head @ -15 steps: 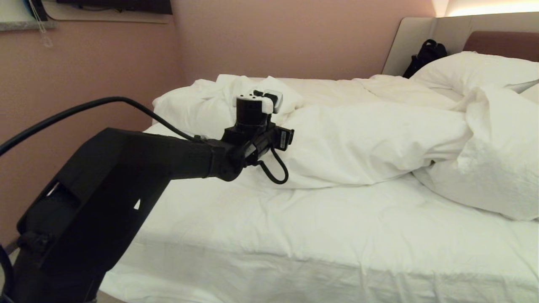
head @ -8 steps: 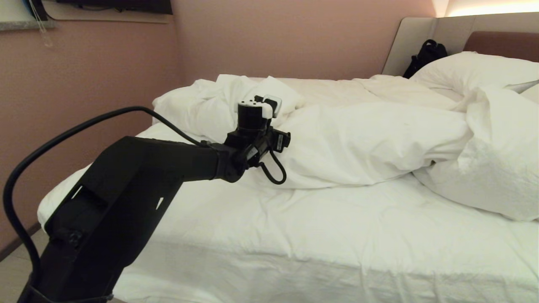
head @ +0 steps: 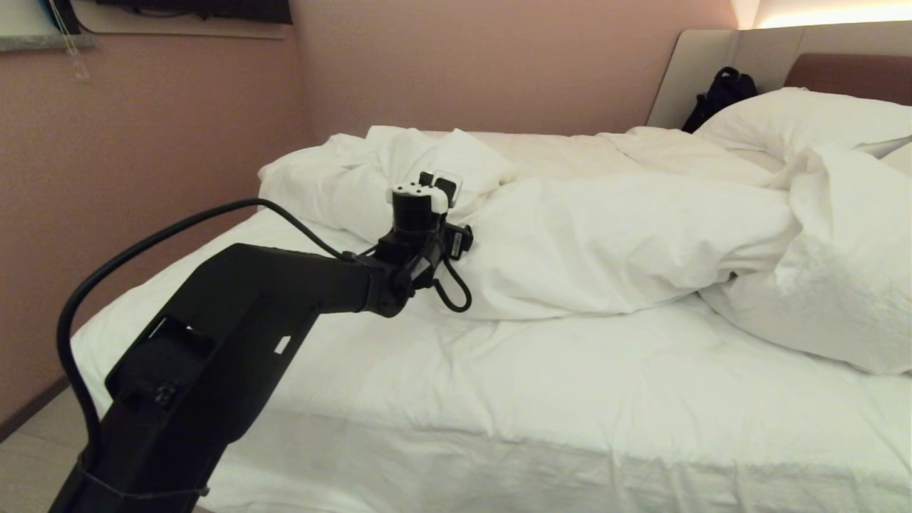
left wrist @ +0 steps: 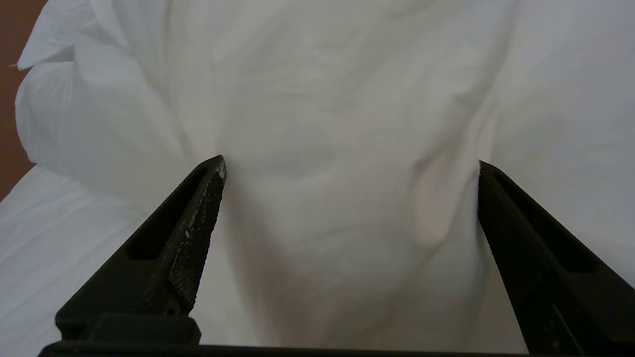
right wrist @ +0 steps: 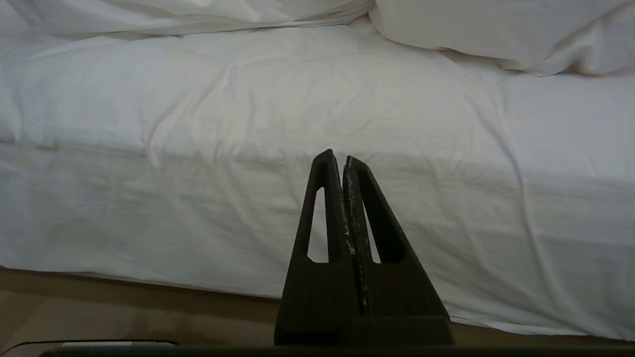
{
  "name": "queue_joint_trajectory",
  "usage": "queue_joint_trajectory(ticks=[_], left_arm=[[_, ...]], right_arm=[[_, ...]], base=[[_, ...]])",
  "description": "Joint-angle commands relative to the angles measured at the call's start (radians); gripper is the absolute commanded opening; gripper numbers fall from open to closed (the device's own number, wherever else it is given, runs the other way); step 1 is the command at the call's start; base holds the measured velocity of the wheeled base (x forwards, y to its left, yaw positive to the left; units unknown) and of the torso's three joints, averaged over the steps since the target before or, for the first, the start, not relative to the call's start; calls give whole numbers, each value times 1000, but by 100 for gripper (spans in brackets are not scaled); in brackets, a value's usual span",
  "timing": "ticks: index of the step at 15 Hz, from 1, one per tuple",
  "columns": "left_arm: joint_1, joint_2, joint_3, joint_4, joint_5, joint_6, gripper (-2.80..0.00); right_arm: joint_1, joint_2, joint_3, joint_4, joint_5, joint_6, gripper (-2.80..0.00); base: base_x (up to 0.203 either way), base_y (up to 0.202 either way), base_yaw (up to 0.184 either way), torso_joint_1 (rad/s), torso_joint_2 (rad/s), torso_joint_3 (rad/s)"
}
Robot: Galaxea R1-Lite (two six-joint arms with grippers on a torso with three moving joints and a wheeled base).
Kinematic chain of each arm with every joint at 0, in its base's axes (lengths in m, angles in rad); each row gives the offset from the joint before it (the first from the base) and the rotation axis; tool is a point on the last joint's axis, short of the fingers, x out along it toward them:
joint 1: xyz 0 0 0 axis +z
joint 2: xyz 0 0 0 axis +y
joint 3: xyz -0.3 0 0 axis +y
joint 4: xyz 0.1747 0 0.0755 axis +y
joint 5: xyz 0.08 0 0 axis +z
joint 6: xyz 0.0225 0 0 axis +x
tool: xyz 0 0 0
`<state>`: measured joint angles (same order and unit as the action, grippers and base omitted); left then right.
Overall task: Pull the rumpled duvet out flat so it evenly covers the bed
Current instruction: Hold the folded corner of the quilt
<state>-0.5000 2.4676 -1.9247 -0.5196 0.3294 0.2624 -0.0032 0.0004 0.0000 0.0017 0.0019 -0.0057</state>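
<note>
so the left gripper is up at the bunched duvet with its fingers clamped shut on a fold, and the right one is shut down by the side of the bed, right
Not quite. The left gripper is at the bunched duvet, but its fingers stand wide open with nothing clamped between them, as the left wrist view shows. The rest holds: the right gripper is shut, low by the side of the bed.

From my head camera the left gripper (head: 456,196) is masked by its own wrist housing, so I cannot see the fingertips there. The duvet (head: 613,235) runs off frame at three o'clock, its far end unseen, and the pillow (head: 798,117) is clipped there too. The bed (head: 499,442) is cut off at six o'clock. A dark object (head: 719,92) at one o'clock is too small to identify. My right gripper (right wrist: 345,158) lies outside the head view entirely.
</note>
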Motion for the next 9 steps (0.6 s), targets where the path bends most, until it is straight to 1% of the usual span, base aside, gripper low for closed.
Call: queue_joint_trajectory(ticks=[1, 8, 9], left_arm=[[11, 10, 0, -5, 2, 1, 0], [18, 14, 0, -23, 0, 0, 0], [18, 14, 0, -30, 0, 0, -280]], right_arm=[[0, 0, 0, 0, 0, -1, -280], [0, 0, 0, 0, 0, 0, -280], [0, 0, 0, 0, 1, 0, -280]], base=[[0, 0, 0, 0, 0, 0], [0, 0, 0, 0, 0, 0], [0, 0, 0, 0, 0, 0]])
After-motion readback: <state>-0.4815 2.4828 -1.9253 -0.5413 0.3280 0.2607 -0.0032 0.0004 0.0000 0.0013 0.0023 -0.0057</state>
